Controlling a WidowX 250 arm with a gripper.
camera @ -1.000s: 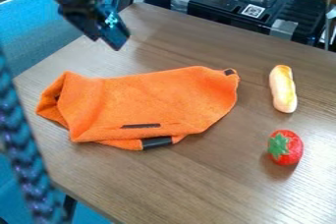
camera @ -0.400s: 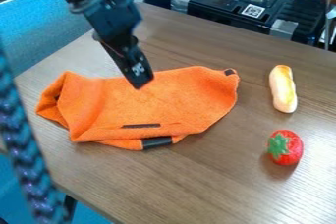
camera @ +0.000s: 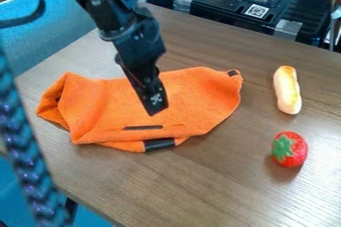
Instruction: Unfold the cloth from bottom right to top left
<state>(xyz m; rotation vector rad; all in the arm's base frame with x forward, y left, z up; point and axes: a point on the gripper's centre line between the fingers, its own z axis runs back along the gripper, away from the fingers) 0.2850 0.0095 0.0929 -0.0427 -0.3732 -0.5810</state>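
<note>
The black gripper (camera: 156, 109) hangs over the middle of the orange cloth (camera: 200, 91), its tip a little above the dark strip near the cloth's front edge. Whether it touches the fabric I cannot tell. Folded and creased, the cloth lies on the left half of the wooden table, with a gathered fold at its left end, a black patch on its lower edge and a small dark tab at its upper right corner.
Right of the cloth lie a toy bread roll (camera: 287, 90) and a red strawberry (camera: 289, 149). A black toy stove (camera: 233, 4) stands beyond the table's (camera: 200, 186) back edge. A braided dark strand (camera: 27, 156) crosses the left side.
From the upper left, the arm has come down and to the right, bringing the gripper over the middle of the cloth. The cloth and toys have stayed put.
</note>
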